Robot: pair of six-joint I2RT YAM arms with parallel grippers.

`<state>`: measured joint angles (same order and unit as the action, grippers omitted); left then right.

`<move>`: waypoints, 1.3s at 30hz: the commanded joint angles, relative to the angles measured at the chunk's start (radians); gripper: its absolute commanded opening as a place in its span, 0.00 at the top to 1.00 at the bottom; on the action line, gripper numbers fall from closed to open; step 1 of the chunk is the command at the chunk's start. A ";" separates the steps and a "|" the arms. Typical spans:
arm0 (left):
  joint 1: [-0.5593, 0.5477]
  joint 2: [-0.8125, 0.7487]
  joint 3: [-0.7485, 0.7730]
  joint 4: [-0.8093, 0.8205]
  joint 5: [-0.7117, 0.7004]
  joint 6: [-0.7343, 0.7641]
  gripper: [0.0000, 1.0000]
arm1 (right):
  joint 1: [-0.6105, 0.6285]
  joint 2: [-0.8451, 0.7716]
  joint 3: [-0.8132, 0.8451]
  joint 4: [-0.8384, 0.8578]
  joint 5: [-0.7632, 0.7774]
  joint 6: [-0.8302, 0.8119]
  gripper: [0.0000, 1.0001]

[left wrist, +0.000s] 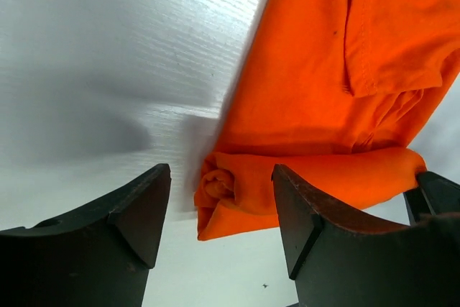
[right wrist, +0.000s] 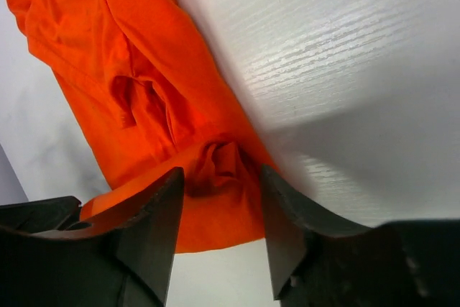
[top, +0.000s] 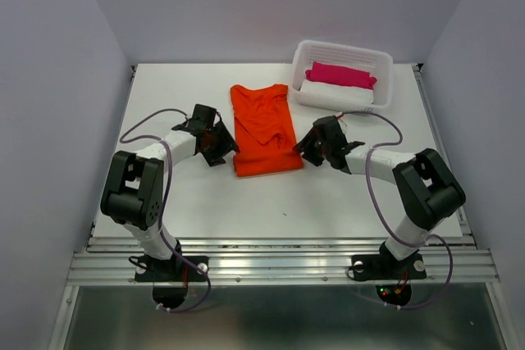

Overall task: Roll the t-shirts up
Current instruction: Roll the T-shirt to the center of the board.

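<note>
Top external view: a plain bright orange-red short-sleeved t-shirt (top: 264, 125) of thin soft fabric lies folded into a long strip on the flat white table (top: 205, 202). It sits directly between the two sets of fingers, and its near end is turned up into a low roll. The left gripper (top: 221, 145) is just beside the left end of that roll and the right gripper (top: 307, 147) just beside the right end, both pointing inward at it. Beyond the right gripper's fingertips, well apart from them, stands a white slotted plastic basket (top: 384, 67). It holds a magenta-pink cloth bundle (top: 340, 75) resting on a white cloth bundle (top: 332, 97).

Left wrist view: the black fingers (left wrist: 140, 213) stand wide apart. The spiral end of the roll lies in the gap, closer to the right-hand finger (a strip of bare table shows between the cloth and the other finger). Ahead of the fingertips the flat part of the t-shirt stretches away, with a hemmed sleeve folded over it.

Right wrist view: the black fingers (right wrist: 154, 228) are also apart, though by a narrower gap. The other end of the roll fills the space between and just ahead of them. Whether the pads actually touch the cloth cannot be told.
</note>
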<state>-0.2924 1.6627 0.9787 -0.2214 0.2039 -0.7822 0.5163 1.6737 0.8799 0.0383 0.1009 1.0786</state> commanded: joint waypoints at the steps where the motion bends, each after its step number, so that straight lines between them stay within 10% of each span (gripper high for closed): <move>1: 0.004 -0.096 0.071 -0.044 -0.095 0.017 0.30 | -0.009 -0.026 0.038 0.048 0.037 -0.025 0.35; 12: -0.114 -0.296 0.025 -0.087 -0.193 0.050 0.33 | 0.005 -0.209 0.041 -0.069 -0.015 -0.221 0.32; 25: -0.195 -0.202 -0.054 0.137 0.072 -0.019 0.41 | 0.054 -0.014 0.157 -0.087 -0.348 -0.312 0.82; 39: -0.171 0.032 0.093 0.157 0.023 0.029 0.47 | 0.045 0.202 0.294 -0.152 -0.144 -0.278 0.92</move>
<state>-0.4755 1.6966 1.0111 -0.0929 0.2356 -0.7837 0.5686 1.8217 1.1366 -0.0929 -0.1345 0.7933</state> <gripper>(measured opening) 0.537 0.082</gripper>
